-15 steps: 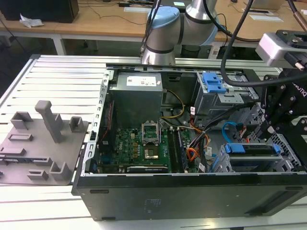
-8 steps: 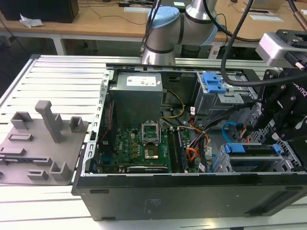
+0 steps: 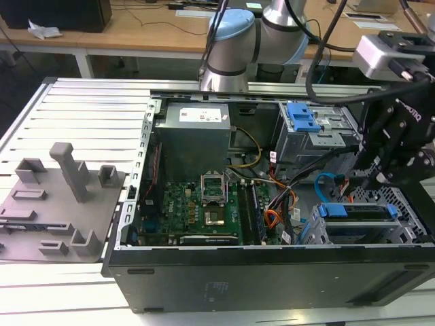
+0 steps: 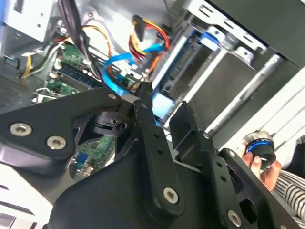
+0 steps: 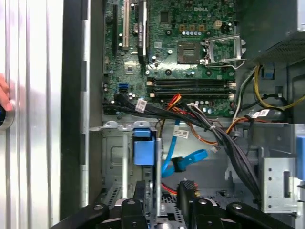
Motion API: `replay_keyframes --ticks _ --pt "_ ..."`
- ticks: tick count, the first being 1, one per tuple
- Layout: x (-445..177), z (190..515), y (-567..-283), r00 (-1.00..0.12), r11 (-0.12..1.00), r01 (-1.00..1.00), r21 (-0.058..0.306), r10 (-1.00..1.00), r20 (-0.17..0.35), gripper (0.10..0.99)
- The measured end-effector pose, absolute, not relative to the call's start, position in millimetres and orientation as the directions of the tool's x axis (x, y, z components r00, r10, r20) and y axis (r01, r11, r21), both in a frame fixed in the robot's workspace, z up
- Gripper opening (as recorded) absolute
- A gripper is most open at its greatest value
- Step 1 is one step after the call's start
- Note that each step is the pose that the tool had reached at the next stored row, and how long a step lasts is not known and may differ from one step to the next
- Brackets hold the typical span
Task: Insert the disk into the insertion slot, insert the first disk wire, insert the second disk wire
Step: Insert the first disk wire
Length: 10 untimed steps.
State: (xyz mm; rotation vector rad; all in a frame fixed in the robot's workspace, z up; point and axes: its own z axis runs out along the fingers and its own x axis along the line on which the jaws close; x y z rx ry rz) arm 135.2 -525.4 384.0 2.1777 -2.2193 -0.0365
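Exterior view: the pincer hung at the frame's right, just above the insertion slot in the lower right. In both wrist views its fingers stood spread apart, gripping nothing, with their tips near the plug end of the second disk wire. The disk sat in the slot. Its blue-framed edge ran left to right across the exterior frame, with the blue tab toward the exterior view's left.

apparently one disk, one light-blue wire, one motherboard
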Motion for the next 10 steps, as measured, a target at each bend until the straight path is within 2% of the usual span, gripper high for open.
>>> replay_keyframes --ticks 4,10 --pt "136 382 -508 -0.019 0.019 -0.999 0.039 -1.000 0.008 0.420" --pt "141 368 -505 -0.019 0.019 -0.999 0.043 -1.000 0.009 0.420"
